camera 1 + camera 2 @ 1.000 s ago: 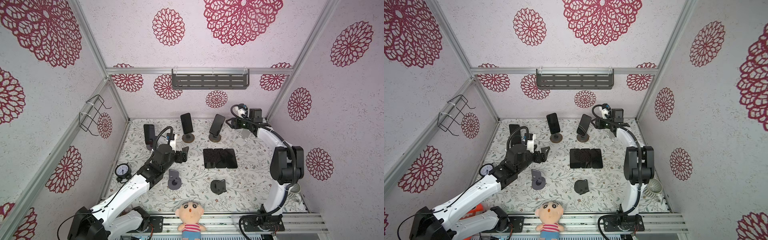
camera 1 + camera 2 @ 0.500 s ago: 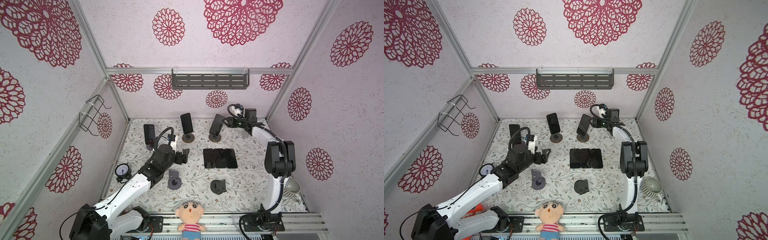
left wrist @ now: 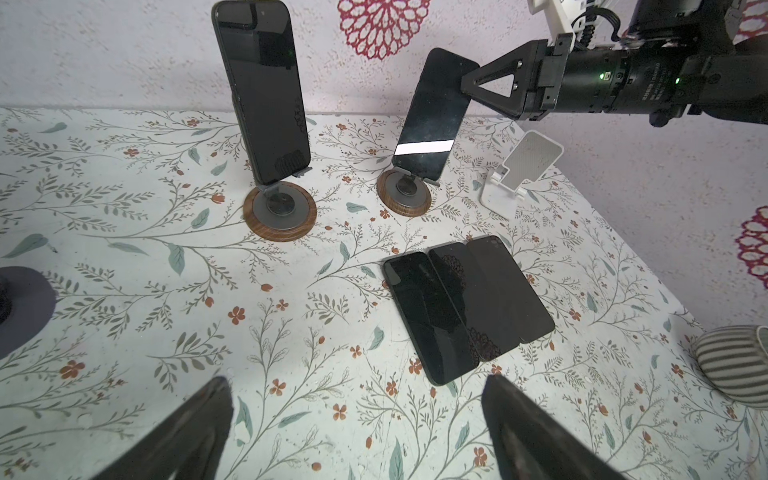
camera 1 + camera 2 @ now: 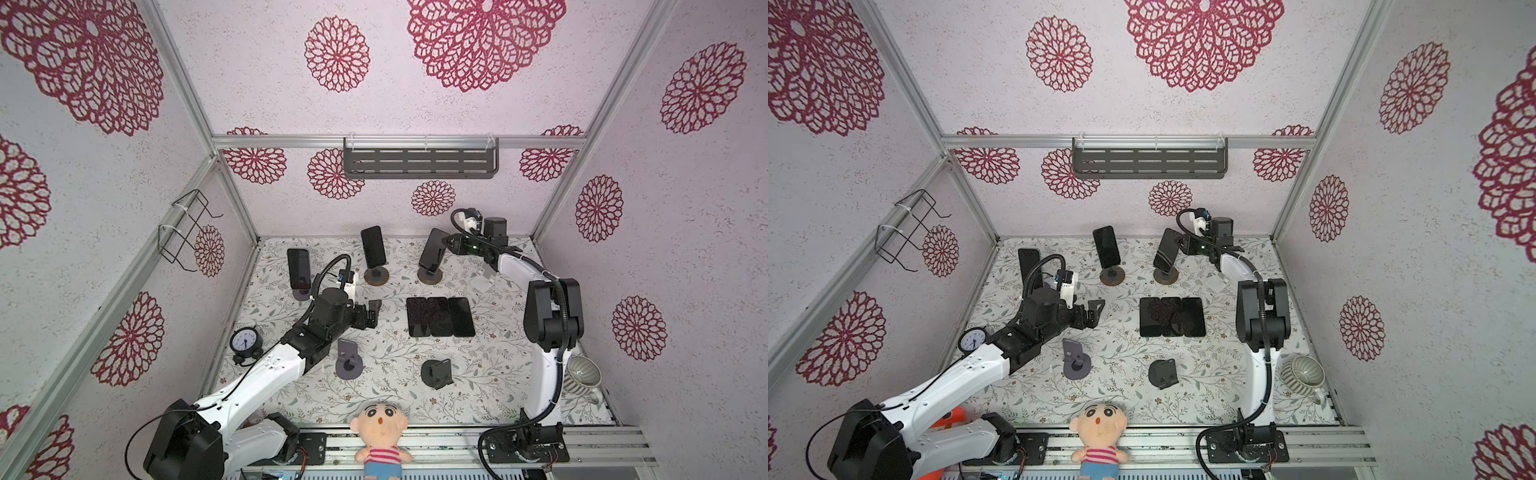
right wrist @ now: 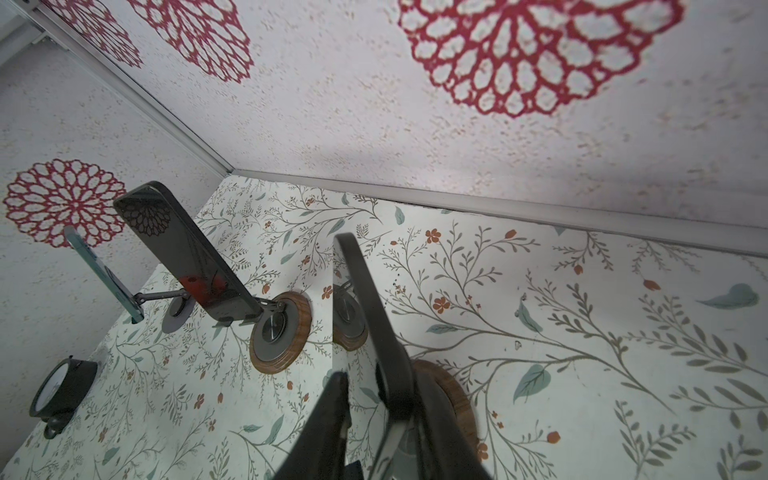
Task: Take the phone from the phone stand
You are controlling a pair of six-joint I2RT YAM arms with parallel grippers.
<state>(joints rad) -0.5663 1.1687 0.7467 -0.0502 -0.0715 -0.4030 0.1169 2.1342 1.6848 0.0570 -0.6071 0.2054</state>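
Grasping step: right gripper (image 4: 445, 241) straddles the top of the phone (image 4: 432, 249), which leans on its stand (image 4: 430, 276) right of centre; pinch unclear. The left gripper (image 4: 374, 311) hangs spread. Next: clamp firmly, lift clear.

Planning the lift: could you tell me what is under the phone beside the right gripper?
A round wood-rimmed stand carries the phone. The phone covers the stand's upper part.

Six phones (image 4: 439, 316), six stands (image 4: 348, 363), one clock (image 4: 245, 342), one doll (image 4: 379, 432), one mug (image 4: 584, 374).
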